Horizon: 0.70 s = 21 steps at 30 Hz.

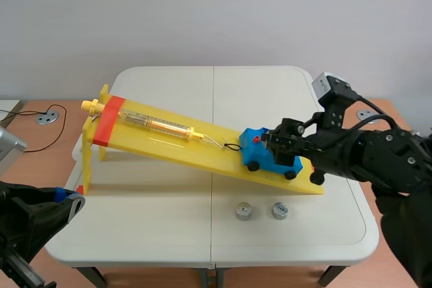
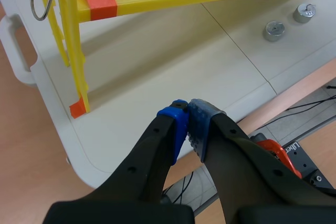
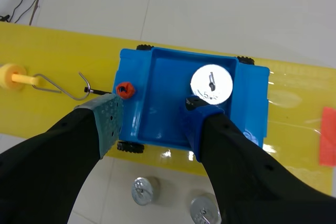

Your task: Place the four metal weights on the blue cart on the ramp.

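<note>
The blue cart [image 1: 268, 153] stands low on the yellow ramp [image 1: 169, 141]. One round metal weight [image 3: 211, 84] lies inside the cart [image 3: 163, 103], just ahead of my right fingers. Two more weights [image 1: 244, 212] [image 1: 280, 210] rest on the table in front of the ramp and also show under the cart's edge [image 3: 144, 190] [image 3: 205, 211]. My right gripper [image 1: 275, 142] [image 3: 152, 124] hangs open over the cart's near side and holds nothing. My left gripper [image 2: 188, 124] [image 1: 67, 199] is shut on nothing at the table's front left corner. The two table weights [image 2: 274, 30] [image 2: 304, 12] lie far ahead of it.
A clear spring scale [image 1: 155, 124] lies along the ramp, and its wire hook [image 3: 68, 88] reaches to the cart's red peg [image 3: 124, 88]. The ramp's raised end stands on a yellow leg [image 2: 73, 51] at the left. Red tape [image 1: 108, 121] crosses the ramp's top.
</note>
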Available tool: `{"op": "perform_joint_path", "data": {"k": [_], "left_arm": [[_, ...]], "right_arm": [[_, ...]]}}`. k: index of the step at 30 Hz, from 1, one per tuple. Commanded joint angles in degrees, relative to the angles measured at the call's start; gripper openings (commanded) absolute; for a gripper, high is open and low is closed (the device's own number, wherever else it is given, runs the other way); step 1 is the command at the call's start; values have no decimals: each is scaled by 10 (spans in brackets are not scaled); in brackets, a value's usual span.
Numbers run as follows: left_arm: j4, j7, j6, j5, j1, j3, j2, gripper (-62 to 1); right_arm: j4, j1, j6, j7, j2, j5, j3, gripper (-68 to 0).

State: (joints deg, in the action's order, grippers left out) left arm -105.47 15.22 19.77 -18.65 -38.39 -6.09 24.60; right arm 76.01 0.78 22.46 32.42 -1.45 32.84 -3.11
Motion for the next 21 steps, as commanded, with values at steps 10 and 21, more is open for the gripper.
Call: {"op": "perform_joint_path", "data": {"k": [10,21], "left_arm": [[-40,-49,14,-28,5,-10,-9,-569],[-40,-49,14,-28,5,-10,-9,-569]], "right_arm": [[258,-104,51,-36,-146,63,-98,-398],[405,-238,72,14,-226,129,-175,-396]]}}
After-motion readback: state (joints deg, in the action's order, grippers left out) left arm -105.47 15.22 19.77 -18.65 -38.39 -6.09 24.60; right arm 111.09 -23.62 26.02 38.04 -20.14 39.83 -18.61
